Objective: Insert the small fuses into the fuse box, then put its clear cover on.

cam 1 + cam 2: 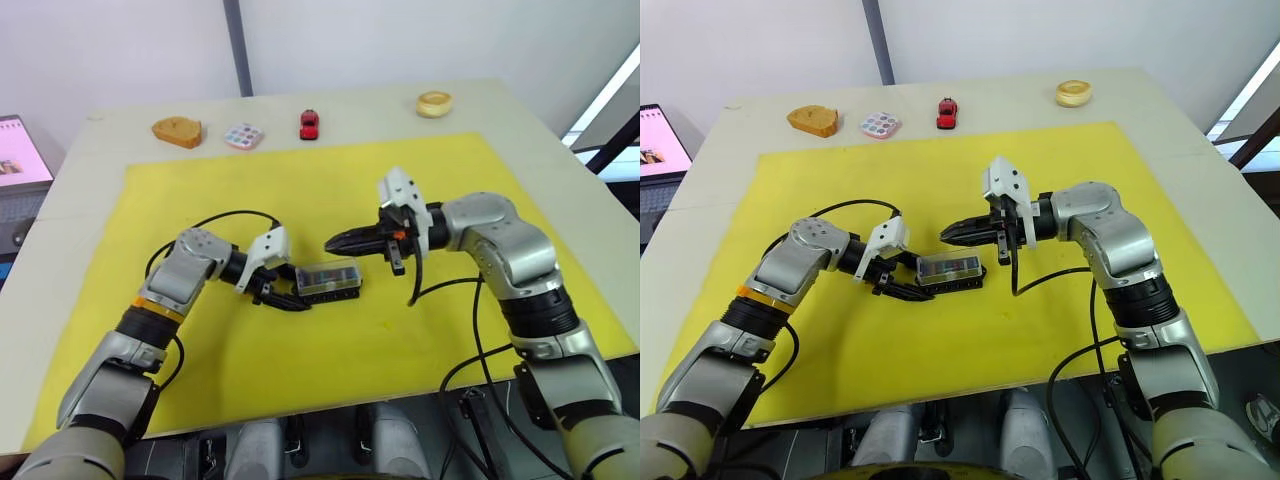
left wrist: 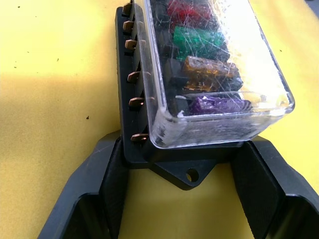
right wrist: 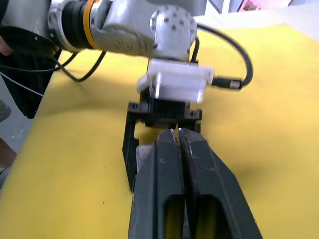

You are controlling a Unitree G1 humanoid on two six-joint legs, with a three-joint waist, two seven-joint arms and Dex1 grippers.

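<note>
A big yellow mat (image 1: 300, 340) covers my table, and a few little things sit far back by the wall: a red toy car (image 1: 309, 124), a dotted tray (image 1: 243, 136) and two pieces of bread.

The fuse box (image 1: 330, 286) lies in the middle of the mat. The clear cover (image 2: 219, 79) is already on top of it. Through the cover I can see the small fuses (image 2: 199, 42) sitting in their slots: red, green, orange and purple.

My left gripper (image 1: 286, 291) has its two fingers spread wide, one on each side of the end of the box. I think they steady it, but I cannot tell if they press on it. My right gripper (image 1: 334, 242) has its fingers pressed together with nothing between them. It hangs just above the other end of the cover.

I think the job is almost done. The cover may not be clicked down all the way. If I push on one end too hard, the box could tip or slide out from between my left fingers. The cover could pop off too.
</note>
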